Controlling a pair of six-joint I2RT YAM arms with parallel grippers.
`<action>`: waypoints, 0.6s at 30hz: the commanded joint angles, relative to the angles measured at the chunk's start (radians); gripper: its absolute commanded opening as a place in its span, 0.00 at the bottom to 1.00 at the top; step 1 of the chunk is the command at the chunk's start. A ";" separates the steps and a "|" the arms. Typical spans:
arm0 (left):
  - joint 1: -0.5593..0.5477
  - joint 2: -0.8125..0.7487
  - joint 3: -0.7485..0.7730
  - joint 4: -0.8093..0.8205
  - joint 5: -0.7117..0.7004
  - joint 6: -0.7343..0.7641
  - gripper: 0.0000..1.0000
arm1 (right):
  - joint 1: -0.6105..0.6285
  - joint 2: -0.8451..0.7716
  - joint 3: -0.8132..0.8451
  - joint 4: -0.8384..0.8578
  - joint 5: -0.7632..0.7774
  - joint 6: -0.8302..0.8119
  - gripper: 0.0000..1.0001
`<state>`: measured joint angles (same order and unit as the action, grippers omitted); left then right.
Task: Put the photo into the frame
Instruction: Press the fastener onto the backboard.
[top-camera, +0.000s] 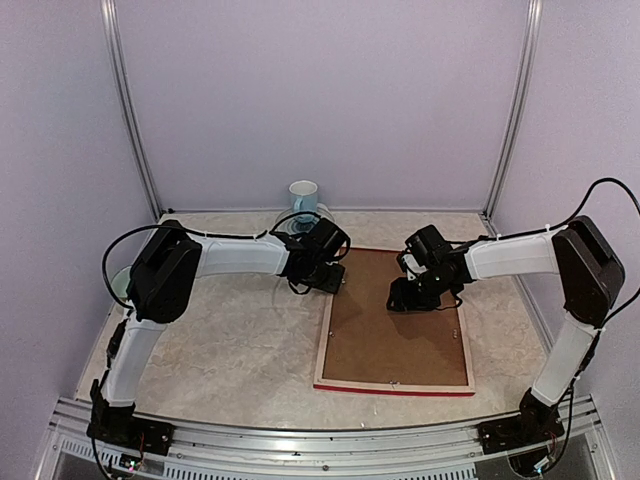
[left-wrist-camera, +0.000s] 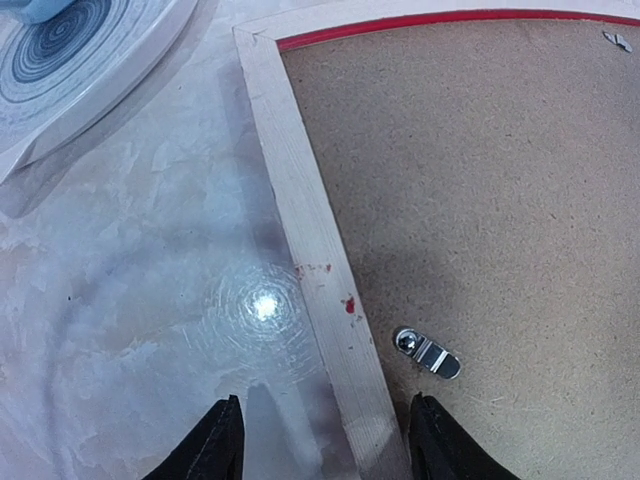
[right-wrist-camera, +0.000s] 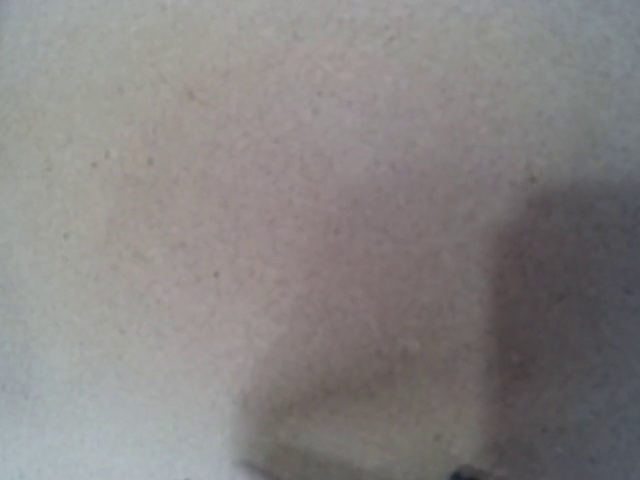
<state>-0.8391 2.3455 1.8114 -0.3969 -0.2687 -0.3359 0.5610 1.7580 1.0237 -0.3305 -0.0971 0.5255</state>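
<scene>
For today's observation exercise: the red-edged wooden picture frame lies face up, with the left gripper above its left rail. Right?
No. The red-edged wooden picture frame lies face down, with its pale wood reverse and brown backing board upward, as the left wrist view shows. The left gripper is above its left rail.

The frame (top-camera: 395, 386) lay flat on the surface (top-camera: 230, 340), reverse side up, with the backing board (top-camera: 395, 340) set inside it. The left gripper (top-camera: 328, 284) hung over the frame's left rail near its far corner, one fingertip on each side of that rail. Bare surface lay to its left and the board to its right. A clip (left-wrist-camera: 428, 352) sat on the board just ahead and right of that gripper. A plate (left-wrist-camera: 70, 70) lay ahead and left of it, with a mug (top-camera: 303, 197) standing on it. The right gripper (top-camera: 412, 297) hung over the board's far half, apart from the left gripper.
</scene>
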 joint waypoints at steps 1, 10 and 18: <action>0.006 -0.017 0.039 -0.010 -0.009 -0.016 0.57 | -0.001 0.035 -0.028 -0.036 0.004 0.010 0.55; 0.006 0.002 0.056 0.019 0.014 -0.023 0.58 | 0.000 0.035 -0.030 -0.036 0.002 0.010 0.55; 0.008 0.048 0.089 0.013 0.038 -0.022 0.58 | 0.000 0.035 -0.024 -0.042 0.004 0.008 0.55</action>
<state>-0.8371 2.3547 1.8641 -0.3908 -0.2512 -0.3527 0.5610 1.7580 1.0237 -0.3305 -0.0971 0.5251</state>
